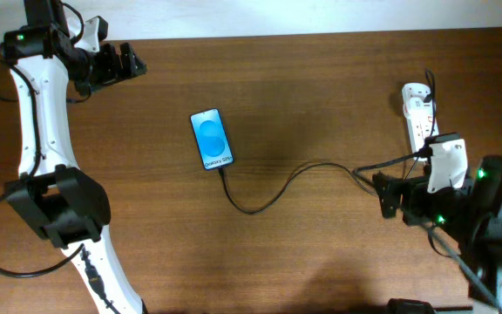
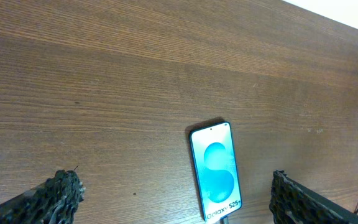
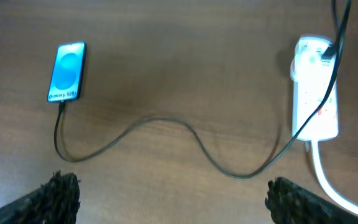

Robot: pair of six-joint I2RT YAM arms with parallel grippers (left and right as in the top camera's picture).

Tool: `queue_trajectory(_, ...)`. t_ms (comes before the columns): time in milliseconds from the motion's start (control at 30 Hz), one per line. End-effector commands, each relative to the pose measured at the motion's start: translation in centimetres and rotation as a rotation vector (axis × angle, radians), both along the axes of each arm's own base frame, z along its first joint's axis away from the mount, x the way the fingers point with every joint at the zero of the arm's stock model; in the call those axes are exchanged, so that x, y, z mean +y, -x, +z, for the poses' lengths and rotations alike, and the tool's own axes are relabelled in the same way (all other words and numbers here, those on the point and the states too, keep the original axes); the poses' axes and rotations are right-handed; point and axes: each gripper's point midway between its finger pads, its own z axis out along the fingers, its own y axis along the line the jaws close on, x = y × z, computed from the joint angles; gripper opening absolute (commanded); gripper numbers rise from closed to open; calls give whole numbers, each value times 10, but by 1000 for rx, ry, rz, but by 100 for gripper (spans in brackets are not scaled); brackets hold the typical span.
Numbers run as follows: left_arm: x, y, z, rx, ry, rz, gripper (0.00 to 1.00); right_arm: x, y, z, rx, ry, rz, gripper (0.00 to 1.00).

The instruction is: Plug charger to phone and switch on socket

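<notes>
The phone (image 1: 212, 139) lies screen up on the wooden table, its blue screen lit; it also shows in the left wrist view (image 2: 215, 180) and the right wrist view (image 3: 66, 70). The black charger cable (image 1: 273, 192) runs from the phone's lower end across to the white socket strip (image 1: 419, 113) at the right; its tip sits at the phone's port (image 3: 61, 104). The cable (image 3: 185, 134) reaches the strip (image 3: 316, 87). My left gripper (image 1: 132, 61) is open and empty at the far left. My right gripper (image 1: 390, 199) is open and empty, near the strip.
The strip's thick white cord (image 3: 328, 180) leaves its near end. The table's far edge (image 2: 347, 22) meets a white wall.
</notes>
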Motion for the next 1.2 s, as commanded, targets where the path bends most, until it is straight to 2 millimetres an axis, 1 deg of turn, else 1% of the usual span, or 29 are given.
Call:
queue_trajectory(0,3,-3,3,-17,-12,-5,100,-1,-6,-8,-129,46,3,98)
queue_trajectory(33,3,-3,3,-17,-12,-5,99,1,-8,-14,-184,54,10,99)
queue_trajectory(67,3,-3,3,-17,-12,-5,100,3,-9,-25,-246,80,11,99)
queue_trajectory(100,3,-3,3,-17,-12,-5,99,6,-9,-31,-276,91,15,99)
queue_trajectory(167,3,-3,3,-17,-12,-5,100,8,-6,-50,-341,119,6,98)
queue_trajectory(200,3,-3,3,-17,-12,-5,99,8,-3,-63,-369,131,-2,98)
queue_trajectory(267,3,-3,3,-17,-12,-5,99,9,1,-79,-422,131,-1,99)
queue_trajectory(400,3,-3,3,-17,-12,-5,99,9,5,-106,-517,128,-8,99)
queue_trajectory(433,3,-3,3,-17,-12,-5,100,9,5,-109,-525,128,-8,98)
queue_trajectory(467,3,-3,3,-17,-12,-5,99,9,5,-117,-535,127,-8,99)
queue_trajectory(533,3,-3,3,-17,-12,-5,100,9,5,-127,-540,127,-9,98)
queue_trajectory(733,3,-3,3,-17,-12,-5,99,0,5,-120,-577,146,-58,99)
queue_trajectory(767,3,-3,3,-17,-12,-5,99,1,6,-116,-595,145,-58,98)
queue_trajectory(1167,3,-3,3,-17,-12,-5,100,1,5,-117,-593,145,-58,98)
